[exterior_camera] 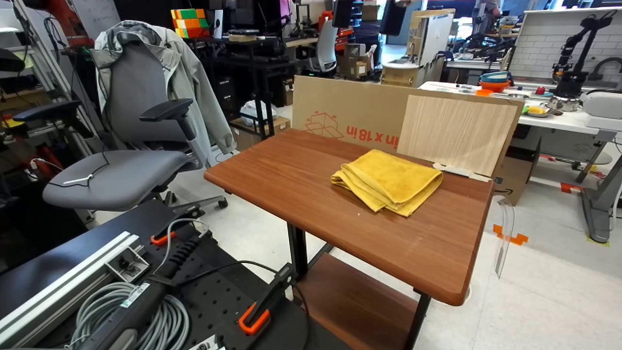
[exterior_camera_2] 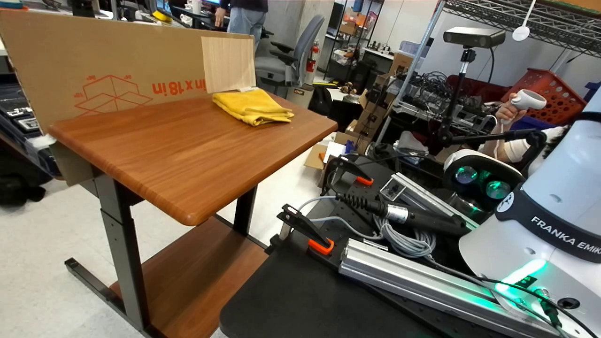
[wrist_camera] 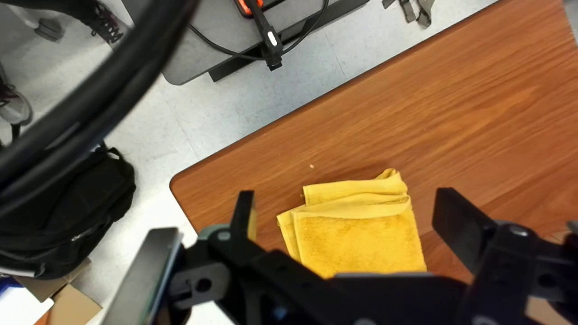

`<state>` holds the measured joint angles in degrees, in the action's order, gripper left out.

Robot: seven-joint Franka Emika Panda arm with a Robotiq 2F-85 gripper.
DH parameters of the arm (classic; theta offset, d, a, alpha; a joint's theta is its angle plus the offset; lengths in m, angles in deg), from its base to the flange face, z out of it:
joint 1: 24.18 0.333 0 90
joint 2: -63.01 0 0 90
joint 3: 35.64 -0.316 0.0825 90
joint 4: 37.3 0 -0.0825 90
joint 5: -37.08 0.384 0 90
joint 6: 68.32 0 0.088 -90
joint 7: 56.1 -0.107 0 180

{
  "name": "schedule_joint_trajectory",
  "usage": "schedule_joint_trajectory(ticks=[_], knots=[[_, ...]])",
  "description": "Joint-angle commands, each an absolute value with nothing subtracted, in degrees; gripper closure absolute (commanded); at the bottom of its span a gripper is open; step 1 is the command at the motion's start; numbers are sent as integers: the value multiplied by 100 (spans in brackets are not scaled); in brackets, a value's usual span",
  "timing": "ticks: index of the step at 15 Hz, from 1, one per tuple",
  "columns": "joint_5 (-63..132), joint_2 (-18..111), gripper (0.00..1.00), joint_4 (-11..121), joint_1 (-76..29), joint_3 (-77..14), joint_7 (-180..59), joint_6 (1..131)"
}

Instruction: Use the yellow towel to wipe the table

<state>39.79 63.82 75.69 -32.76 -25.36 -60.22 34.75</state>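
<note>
Watching through the wrist view, I am seeing the claw (wrist_camera: 348, 214) standing wide, its two fingers (wrist_camera: 460, 225) showing on either side of the yellow towel (wrist_camera: 361, 243). From this angle I am finding it hard to judge how high above the towel the claw is hanging. In both exterior views, the towel is lying folded on the brown tabletop (exterior_camera: 282, 170). Near the towel, a tiny pale speck (wrist_camera: 311, 166) is resting on the tabletop. Just beside the towel, a pale wood-grain board (exterior_camera: 457, 131) is standing up, and on the same side a larger cardboard sheet (exterior_camera: 350, 104) is rising. Well apart from the towel, a gray chair (exterior_camera: 131, 97) is carrying a jacket (exterior_camera: 199, 82).
</note>
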Motion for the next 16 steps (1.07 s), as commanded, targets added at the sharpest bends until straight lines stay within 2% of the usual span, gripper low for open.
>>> schedule_joint_trajectory(ticks=[1,3,10,16], knots=[[4088,6503,0,7634,-3300,-2576,-6047,3562],[4464,6323,0,7661,-3278,-2607,-6579,4151],[5057,4307,0,6861,-3203,-2655,-8369,6157],[5055,2472,0,5782,-3091,-2624,-9415,7121]])
